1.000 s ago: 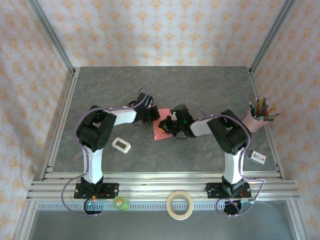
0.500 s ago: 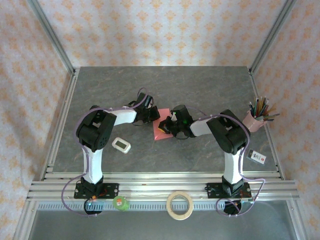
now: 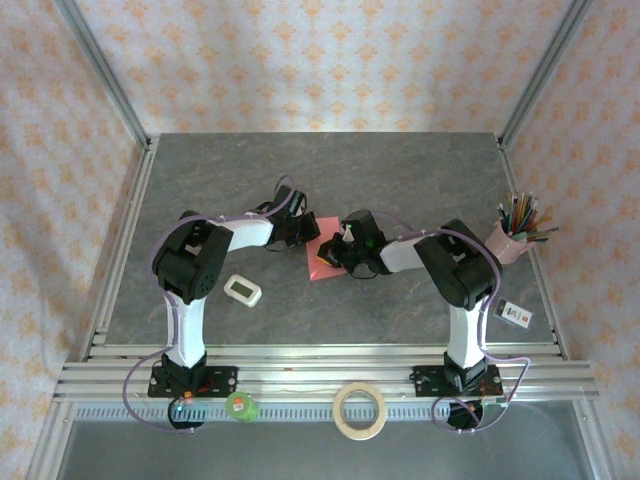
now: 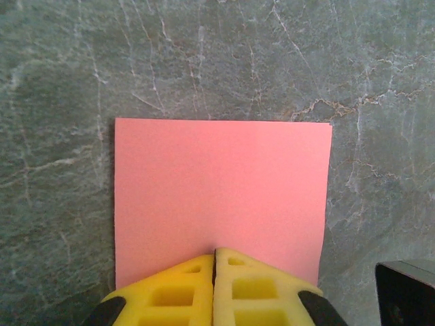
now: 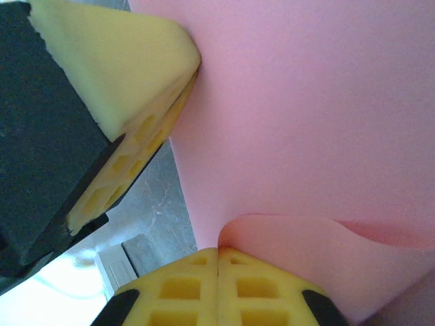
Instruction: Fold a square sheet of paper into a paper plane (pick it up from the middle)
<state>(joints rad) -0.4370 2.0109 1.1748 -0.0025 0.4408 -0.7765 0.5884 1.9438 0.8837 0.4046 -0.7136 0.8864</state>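
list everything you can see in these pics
square sheet of paper: one, pink-red, middle of the table, between the grippers
gadget: one, white, rounded, left of the paper
cup of pens: one, pink, at the table's right edge
small device: one, white and black, near right corner
tape roll: one, beige, on the front rail
small roll: one, green, on the front rail by the left base
table: one, grey marbled
left gripper: one, yellow fingers, shut, tips on the paper
right gripper: one, yellow fingers, shut on a lifted curl of the paper
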